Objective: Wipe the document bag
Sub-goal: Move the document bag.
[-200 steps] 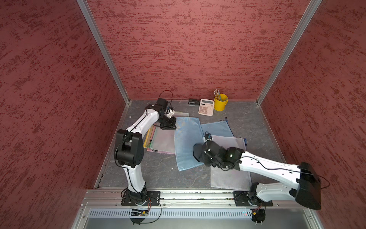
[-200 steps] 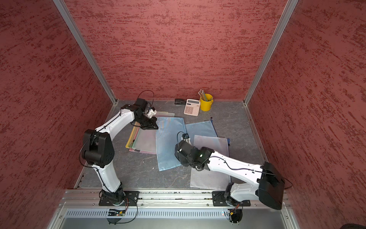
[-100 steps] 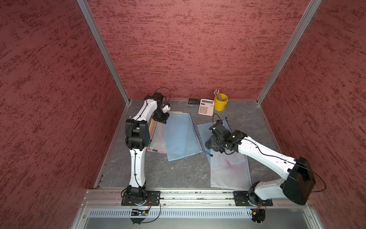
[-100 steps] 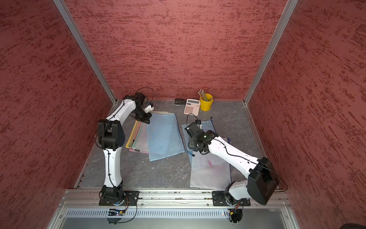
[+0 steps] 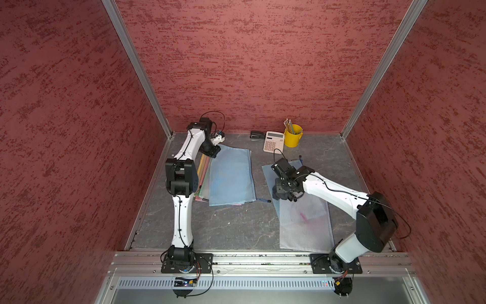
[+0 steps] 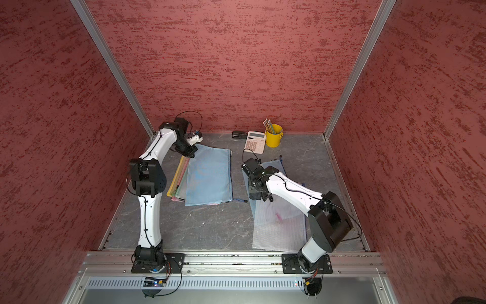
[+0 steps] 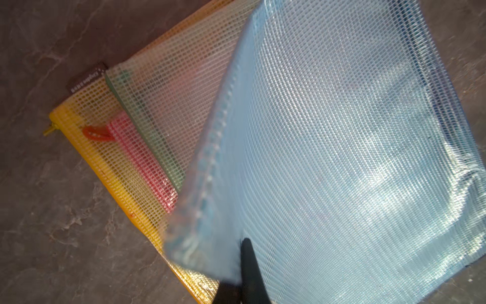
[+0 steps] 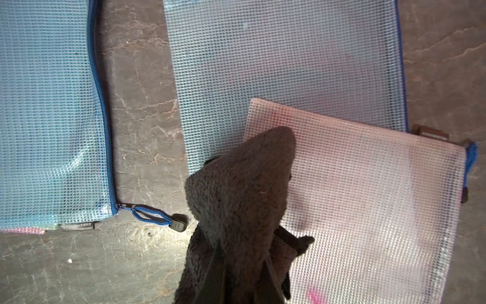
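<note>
Document bag (image 5: 305, 229), pale mesh with pink smear (image 5: 302, 216), lies flat on surface (image 5: 231, 231), near right. Right fingers (image 5: 283, 194) are clamped on dark cloth (image 8: 236, 189) over the bag's far corner. Only the wrist view shows the cloth clearly, and it hides the fingertips; contact unclear. Blue bag (image 5: 231, 179) tops coloured stack (image 7: 110, 131), mid-left. Left fingers (image 7: 249, 263) pinch its raised, blurred far corner. Calculator (image 5: 273, 142), yellow cup (image 5: 292, 135), far edge.

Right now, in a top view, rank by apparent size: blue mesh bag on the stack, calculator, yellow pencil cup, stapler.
Largest: blue mesh zip document bag.
Next: white desk calculator and yellow metal pencil cup, too alike to rank.
Smallest: black stapler.
</note>
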`<state>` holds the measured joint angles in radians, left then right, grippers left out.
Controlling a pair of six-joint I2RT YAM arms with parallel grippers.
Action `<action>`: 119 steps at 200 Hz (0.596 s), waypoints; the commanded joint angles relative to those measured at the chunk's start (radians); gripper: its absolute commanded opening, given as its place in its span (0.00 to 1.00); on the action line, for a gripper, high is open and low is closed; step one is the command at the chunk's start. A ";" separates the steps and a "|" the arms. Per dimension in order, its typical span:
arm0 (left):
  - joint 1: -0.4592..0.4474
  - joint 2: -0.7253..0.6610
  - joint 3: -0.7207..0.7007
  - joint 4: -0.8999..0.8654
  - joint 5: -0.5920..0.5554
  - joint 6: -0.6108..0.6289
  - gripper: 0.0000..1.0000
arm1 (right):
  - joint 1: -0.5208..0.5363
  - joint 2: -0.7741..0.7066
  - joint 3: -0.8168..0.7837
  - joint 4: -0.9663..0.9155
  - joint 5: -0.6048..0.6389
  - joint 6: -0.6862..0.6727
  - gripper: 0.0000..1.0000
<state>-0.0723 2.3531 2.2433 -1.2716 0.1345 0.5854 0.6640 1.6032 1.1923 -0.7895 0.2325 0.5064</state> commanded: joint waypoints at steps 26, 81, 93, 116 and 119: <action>-0.012 0.038 0.019 0.072 -0.088 0.037 0.52 | -0.022 0.009 0.053 0.025 -0.026 -0.023 0.00; -0.005 -0.068 0.146 0.137 -0.165 -0.283 0.70 | -0.115 -0.067 0.157 0.063 -0.006 -0.070 0.00; 0.008 -0.109 0.156 0.107 -0.040 -0.401 0.70 | -0.166 -0.102 0.170 0.079 -0.003 -0.081 0.00; -0.044 -0.224 0.013 0.133 0.142 -0.568 0.71 | -0.291 -0.144 0.154 0.086 0.011 -0.092 0.00; -0.060 -0.240 -0.013 0.140 0.146 -0.581 0.71 | -0.307 -0.144 0.148 0.084 0.018 -0.093 0.00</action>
<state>-0.0776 2.2681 2.3287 -1.1473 0.0902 0.2405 0.4652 1.5208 1.3315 -0.7399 0.2092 0.4419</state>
